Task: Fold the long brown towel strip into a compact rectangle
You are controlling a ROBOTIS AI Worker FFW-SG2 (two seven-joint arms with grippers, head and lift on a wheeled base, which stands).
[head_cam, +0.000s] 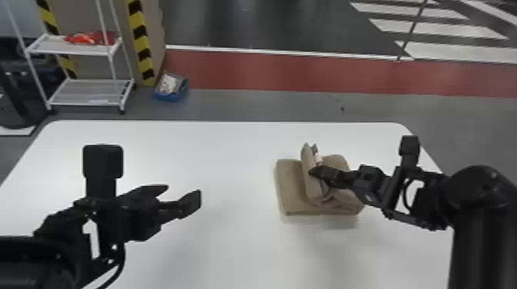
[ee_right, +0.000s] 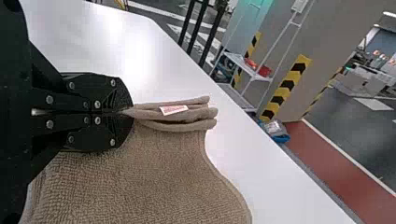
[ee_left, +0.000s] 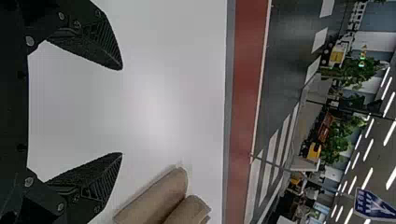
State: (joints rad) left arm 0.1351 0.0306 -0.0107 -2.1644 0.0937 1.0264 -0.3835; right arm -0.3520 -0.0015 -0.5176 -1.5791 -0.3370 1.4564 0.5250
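Right wrist view: right gripper [ee_right: 123, 112] clamped on the brown towel [ee_right: 140, 186], with several layers bunched at the very tips. Just past the pinch, between stacked layers, a white label [ee_right: 173, 109]. Below and around the claw, loose pile cloth, wide and gently curved. By head view, gripped flap raised and leaning, with flat folded cloth beyond the fingertips on the side toward the other arm, and more bunched directly under the claw. Beneath it all, white table [head_cam: 230, 153]. Farther off, well apart on the robot's left, left gripper [head_cam: 182, 190] open and empty over bare tabletop. Handling, as judged: light, soft, thick for cloth, limp across a single layer but springy once stacked. Hardly slippery given the terry surface, and not fragile. Apt to puff back up or shed an inner layer from a shallow tip pinch. Best taken at the folded edge, mid-width, deep enough to catch every layer, clear of the label. Next, probably: lay the flap down square on the flat part, release low, then pat from above and true up the corners. Not yet a compact rectangle.
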